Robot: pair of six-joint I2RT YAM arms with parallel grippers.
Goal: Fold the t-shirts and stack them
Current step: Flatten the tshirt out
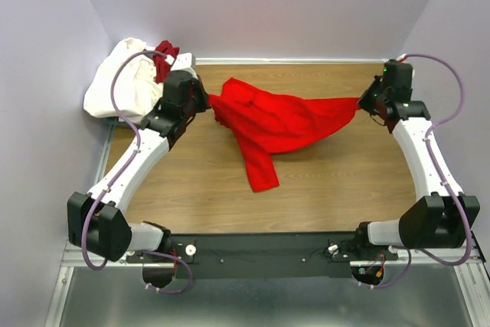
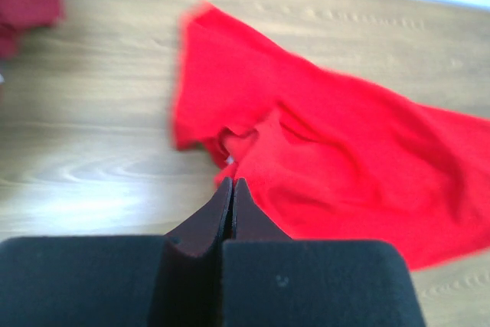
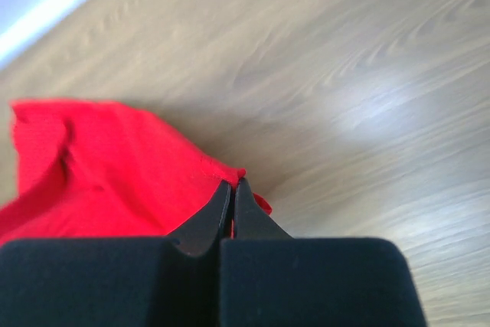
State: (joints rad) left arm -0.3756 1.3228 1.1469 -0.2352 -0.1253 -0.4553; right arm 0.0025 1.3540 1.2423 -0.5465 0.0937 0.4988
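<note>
I have the bright red t-shirt (image 1: pixel 279 120) held from both ends over the far half of the bench (image 1: pixel 329 189). The left gripper (image 1: pixel 205 103) has its fingers together on the shirt's left end. Its wrist view shows the tips pressed shut with red cloth bunched right at them, so I read that as a pinch on fabric rather than an empty close. The right gripper (image 1: pixel 361 105) is likewise closed, its tips meeting on a thin corner of red cloth at the shirt's right end, a slim hold by the look of it. Between the two grips the shirt's long axis runs left to right, roughly parallel to the far edge. It is rumpled rather than flat, and one loose length trails from left of the middle toward the near edge. That trailing part is what I would watch: spreading the shirt calls for the grippers to draw apart along that same left-right line, and the left is nearer the loose length than the other. The white t-shirt (image 1: pixel 126 78) is heaped at the far-left corner, spilling past the bench's left edge, with the maroon t-shirt (image 1: pixel 164 57) bunched against its right side. Both lie well clear of the right arm and close to the left one.
</note>
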